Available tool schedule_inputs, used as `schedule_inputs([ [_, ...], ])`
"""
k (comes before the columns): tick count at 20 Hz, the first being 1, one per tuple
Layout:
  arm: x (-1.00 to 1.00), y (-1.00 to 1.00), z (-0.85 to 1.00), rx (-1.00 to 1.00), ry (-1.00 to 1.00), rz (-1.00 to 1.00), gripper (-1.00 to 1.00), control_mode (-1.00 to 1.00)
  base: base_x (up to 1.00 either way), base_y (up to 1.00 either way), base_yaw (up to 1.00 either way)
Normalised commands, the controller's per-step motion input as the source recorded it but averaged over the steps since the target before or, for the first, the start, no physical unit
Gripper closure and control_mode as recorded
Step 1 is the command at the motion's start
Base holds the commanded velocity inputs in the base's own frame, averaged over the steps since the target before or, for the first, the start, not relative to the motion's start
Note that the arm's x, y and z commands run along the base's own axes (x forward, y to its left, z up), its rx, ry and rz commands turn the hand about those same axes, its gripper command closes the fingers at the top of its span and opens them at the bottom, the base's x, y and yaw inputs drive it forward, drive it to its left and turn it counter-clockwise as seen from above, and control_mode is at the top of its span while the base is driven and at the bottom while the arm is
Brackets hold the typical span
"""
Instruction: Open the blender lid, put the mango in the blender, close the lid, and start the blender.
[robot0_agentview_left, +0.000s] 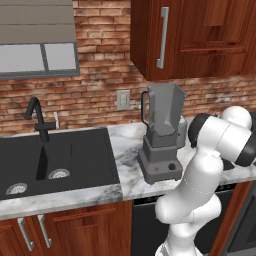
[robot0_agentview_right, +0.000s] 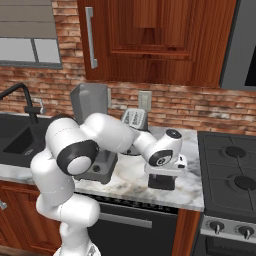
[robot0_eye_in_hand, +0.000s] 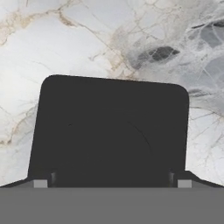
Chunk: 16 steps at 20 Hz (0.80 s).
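Between hand fingertips, blender lid.

My arm: glossy white rounded link shells, fat cylindrical segments, dark grey-black bands and caps at the joints. My hand: a white block with short dark fingers, over the dark blender lid, beside the blender.

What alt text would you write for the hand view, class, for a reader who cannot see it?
A dark, nearly black square blender lid with a faint raised round centre lies flat on a white, grey-veined marble counter. The claw's two finger tips sit at the lid's near corners.
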Motion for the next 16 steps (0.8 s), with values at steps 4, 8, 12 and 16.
schedule_inputs([
  [4,-0.01,0.26,-0.03,0.00,0.00,0.05,-1.00,-1.00,0.00,0.00,0.00],
  [8,-0.05,0.21,-0.01,0.00,0.00,0.05,-1.00,-1.00,0.00,0.00,0.00],
  [12,-0.08,0.16,-0.15,0.00,0.00,0.02,-1.00,-1.00,0.00,0.00,0.00],
  [16,0.00,0.10,-0.33,0.00,0.00,0.00,-1.00,-1.00,0.00,0.00,0.00],
])
